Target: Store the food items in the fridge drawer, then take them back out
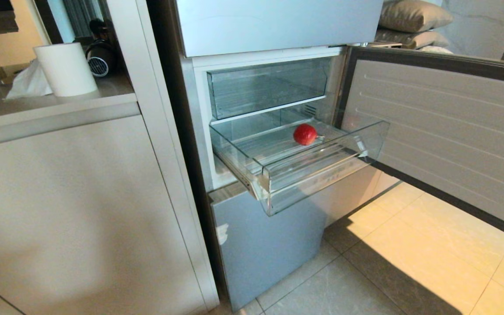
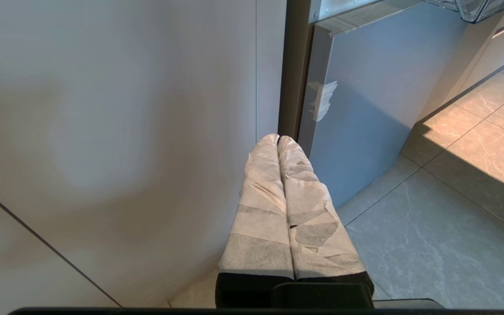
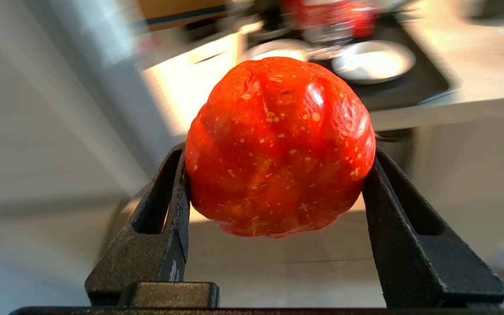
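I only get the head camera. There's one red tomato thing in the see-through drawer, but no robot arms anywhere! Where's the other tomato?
Observer: The right end effector has the second red food item clamped between its fingers; only the right wrist view shows it.
Operator: Is it over the drawer?
Observer: That view shows no fridge drawer, only a blurred counter with a pale dish behind the fruit.
Operator: What's the other arm doing?
Observer: The left end effector is shut and empty, low down by the white cabinet and the fridge's bottom door.
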Tool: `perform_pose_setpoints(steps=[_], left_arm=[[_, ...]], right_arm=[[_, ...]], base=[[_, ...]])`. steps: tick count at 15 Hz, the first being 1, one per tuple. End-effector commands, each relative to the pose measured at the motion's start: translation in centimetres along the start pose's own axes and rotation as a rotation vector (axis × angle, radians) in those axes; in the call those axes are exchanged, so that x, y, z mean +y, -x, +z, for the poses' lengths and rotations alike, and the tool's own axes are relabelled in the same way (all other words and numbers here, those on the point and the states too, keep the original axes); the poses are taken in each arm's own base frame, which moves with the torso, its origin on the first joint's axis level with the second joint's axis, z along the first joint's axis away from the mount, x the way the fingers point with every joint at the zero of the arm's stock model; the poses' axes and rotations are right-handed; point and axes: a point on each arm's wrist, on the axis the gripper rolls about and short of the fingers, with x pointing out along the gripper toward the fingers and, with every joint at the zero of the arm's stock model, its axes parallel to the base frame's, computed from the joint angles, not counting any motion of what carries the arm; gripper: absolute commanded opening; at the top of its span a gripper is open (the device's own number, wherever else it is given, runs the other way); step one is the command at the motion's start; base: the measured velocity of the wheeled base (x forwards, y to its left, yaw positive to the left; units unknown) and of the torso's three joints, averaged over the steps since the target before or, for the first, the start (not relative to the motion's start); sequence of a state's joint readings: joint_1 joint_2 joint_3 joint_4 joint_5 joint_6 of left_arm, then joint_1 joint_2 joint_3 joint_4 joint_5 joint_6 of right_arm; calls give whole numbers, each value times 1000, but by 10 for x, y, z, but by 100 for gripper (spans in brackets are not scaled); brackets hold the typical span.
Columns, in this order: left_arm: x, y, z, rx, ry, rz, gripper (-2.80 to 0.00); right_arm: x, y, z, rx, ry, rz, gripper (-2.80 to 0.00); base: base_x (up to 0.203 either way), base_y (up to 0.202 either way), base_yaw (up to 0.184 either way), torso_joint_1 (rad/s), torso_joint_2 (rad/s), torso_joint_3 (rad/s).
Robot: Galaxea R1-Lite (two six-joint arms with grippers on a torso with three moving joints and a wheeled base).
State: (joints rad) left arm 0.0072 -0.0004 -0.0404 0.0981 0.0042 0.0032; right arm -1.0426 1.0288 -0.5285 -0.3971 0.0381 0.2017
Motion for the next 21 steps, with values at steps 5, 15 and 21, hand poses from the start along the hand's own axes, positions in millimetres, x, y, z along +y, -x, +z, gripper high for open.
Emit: perform_pose_setpoints(steps=[5, 15, 21], left_arm=[[0, 0, 0, 2, 0, 1, -280], [0, 0, 0, 0, 0, 1, -280], [0, 0, 0, 3, 0, 1, -280]], right_arm=[[-45, -149, -12, 79, -32, -124, -280], [-92, -293, -47, 105, -71, -61, -280], [-112, -308, -56, 103, -74, -94, -280]], base=[[0, 0, 0, 0, 0, 0], [0, 0, 0, 0, 0, 0], [0, 0, 0, 0, 0, 0]])
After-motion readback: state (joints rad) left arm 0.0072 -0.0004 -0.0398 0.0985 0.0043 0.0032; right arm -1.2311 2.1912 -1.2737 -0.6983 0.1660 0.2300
